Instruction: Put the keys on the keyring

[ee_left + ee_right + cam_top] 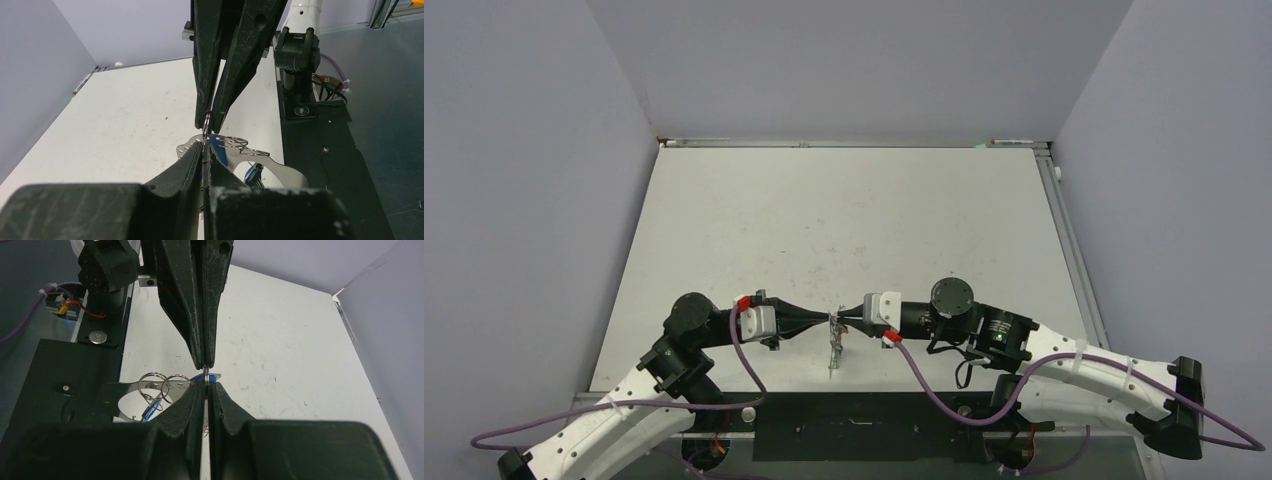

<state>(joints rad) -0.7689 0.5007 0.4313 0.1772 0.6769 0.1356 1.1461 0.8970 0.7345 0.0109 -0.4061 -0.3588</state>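
My left gripper (827,320) and right gripper (844,320) meet tip to tip above the table's near edge. Both are shut. In the left wrist view my left gripper (205,146) pinches the keyring (280,169), a flat silvery loop with small holes that hangs toward the near edge. The right gripper's fingertips (216,112) pinch a small wire ring (206,120). In the right wrist view my right gripper (206,384) meets the left fingers (197,340) at that ring (205,371). Two small split rings (162,385) and a blue-tagged key (150,410) hang on the keyring (145,386). Other keys are hidden.
The white table (844,220) stretches behind the grippers, walled in by grey panels. A black base plate (854,425) lies at the near edge between the arm bases. A purple cable (934,385) loops beside each arm.
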